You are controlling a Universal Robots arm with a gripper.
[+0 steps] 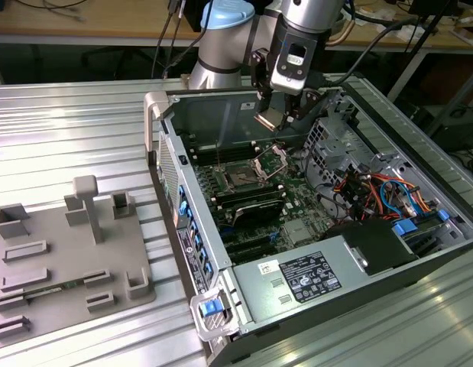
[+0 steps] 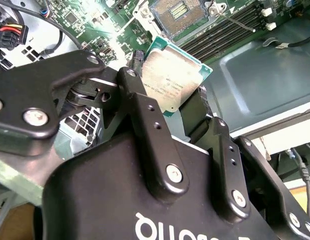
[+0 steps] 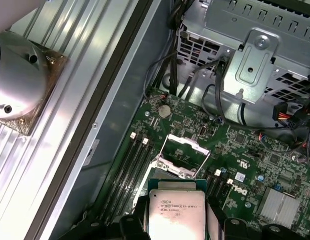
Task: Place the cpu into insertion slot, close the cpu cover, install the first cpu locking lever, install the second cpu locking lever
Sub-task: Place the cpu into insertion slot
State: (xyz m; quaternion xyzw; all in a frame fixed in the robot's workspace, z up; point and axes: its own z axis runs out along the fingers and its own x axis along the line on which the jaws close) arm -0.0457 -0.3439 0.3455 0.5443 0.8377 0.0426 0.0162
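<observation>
The end effector [image 2: 169, 82] is clamped on the cpu [image 2: 176, 67] by two opposite edges, probably so its underside stays free for seating; the chip hangs in the air, not yet in the insertion slot [image 2: 177, 10]; the second wrist view shows that bare socket; the first wrist view shows the cpu cover [image 3: 182, 156] swung up (way clear); the exterior view adds the open computer case [image 1: 186, 229] on a ribbed worktop [image 1: 68, 115].

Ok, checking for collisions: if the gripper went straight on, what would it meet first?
Probably the raised cover by the open socket; the chip in the gripper would touch first. Depth is unclear.
</observation>
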